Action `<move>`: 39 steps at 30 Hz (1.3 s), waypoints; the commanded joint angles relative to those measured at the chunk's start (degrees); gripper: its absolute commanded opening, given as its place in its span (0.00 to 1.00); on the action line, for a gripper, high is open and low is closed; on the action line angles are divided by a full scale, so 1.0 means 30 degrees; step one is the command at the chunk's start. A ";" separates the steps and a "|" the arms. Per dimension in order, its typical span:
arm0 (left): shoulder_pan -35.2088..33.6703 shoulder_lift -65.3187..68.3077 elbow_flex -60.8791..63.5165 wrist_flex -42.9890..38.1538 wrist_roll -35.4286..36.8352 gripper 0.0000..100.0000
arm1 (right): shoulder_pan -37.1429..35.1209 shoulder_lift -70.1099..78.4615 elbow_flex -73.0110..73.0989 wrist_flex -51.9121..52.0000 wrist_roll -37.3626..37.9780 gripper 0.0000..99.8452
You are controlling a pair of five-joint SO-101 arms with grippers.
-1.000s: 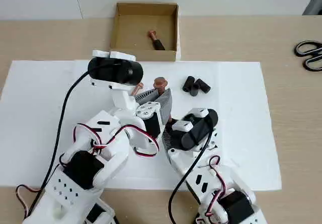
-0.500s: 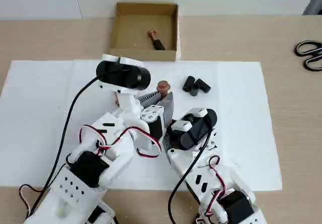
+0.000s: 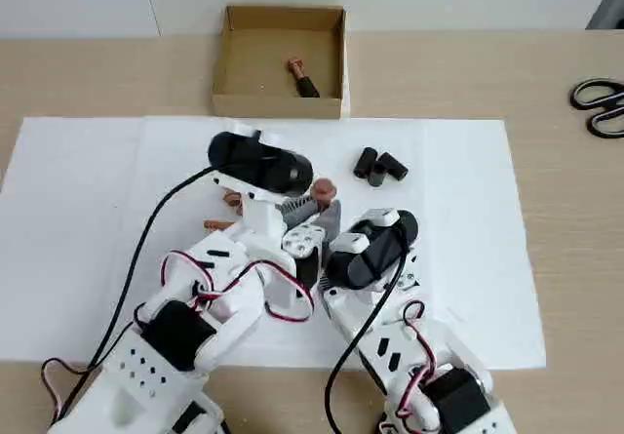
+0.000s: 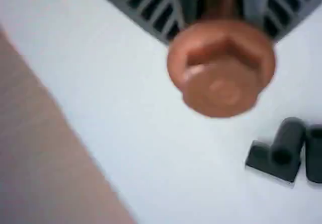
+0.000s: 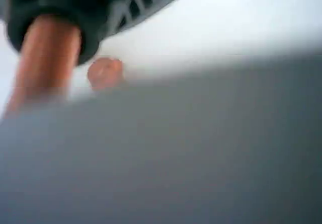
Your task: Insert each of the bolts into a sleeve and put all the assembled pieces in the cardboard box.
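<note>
Bolt (image 4: 221,68) pinched by its shaft in left hand (image 3: 314,212) — above white paper (image 3: 78,219); right hand (image 3: 320,256) — cannot tell.

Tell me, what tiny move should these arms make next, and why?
Probably the left gripper should push its bolt deeper into the sleeve. The gripper is shut on the bolt just below its head. The right wrist view shows bare copper shaft outside the dark sleeve, so the pair does not look fully seated.

black-handled scissors (image 3: 600,105) lie on the wooden table (image 3: 468,73), right of the white paper sheet (image 3: 78,219).
</note>
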 commanded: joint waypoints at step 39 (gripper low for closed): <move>-1.3597 -0.0029 -0.7546 1.3187 -0.9788 0.27 | 0.4440 1.3172 -1.4271 -0.0308 -0.0088 0.00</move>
